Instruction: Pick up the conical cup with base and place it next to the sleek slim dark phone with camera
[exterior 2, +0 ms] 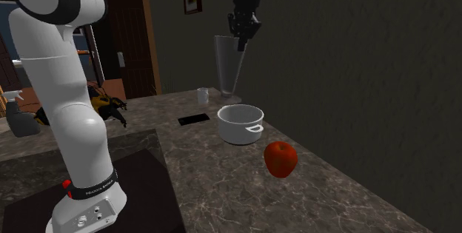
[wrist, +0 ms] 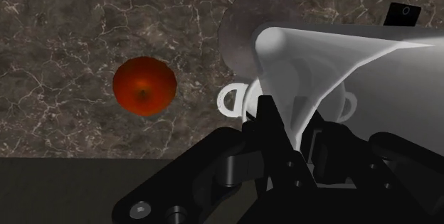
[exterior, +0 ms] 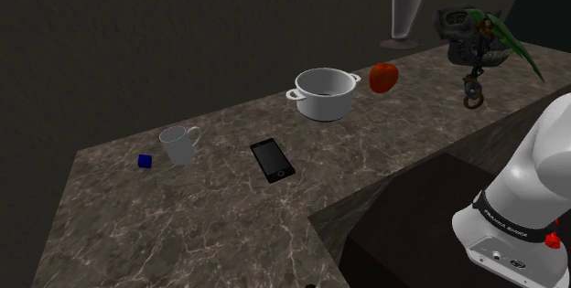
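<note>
The conical cup (exterior 2: 228, 69) is a tall, pale, see-through cone on a round base. It hangs in the air with my gripper (exterior 2: 241, 43) shut on its rim wall. In the wrist view the cup (wrist: 341, 52) is clasped between my black fingers (wrist: 274, 126), its base pointing away from me, and it hovers over the white pot (wrist: 231, 102). In the shoulder view the cup (exterior: 412, 3) shows at the top. The slim dark phone (exterior: 273, 159) lies flat on the marble counter (exterior: 229, 213), to the shoulder view's left of the pot; in the second exterior view the phone (exterior 2: 192, 119) lies beyond the pot.
A white two-handled pot (exterior: 325, 93) stands mid-counter with a red apple (exterior: 383, 77) beside it. A pale mug (exterior: 178, 144) and a small blue cube (exterior: 145, 160) sit past the phone. A dark figurine with a green part (exterior: 476, 44) stands near the stand's side.
</note>
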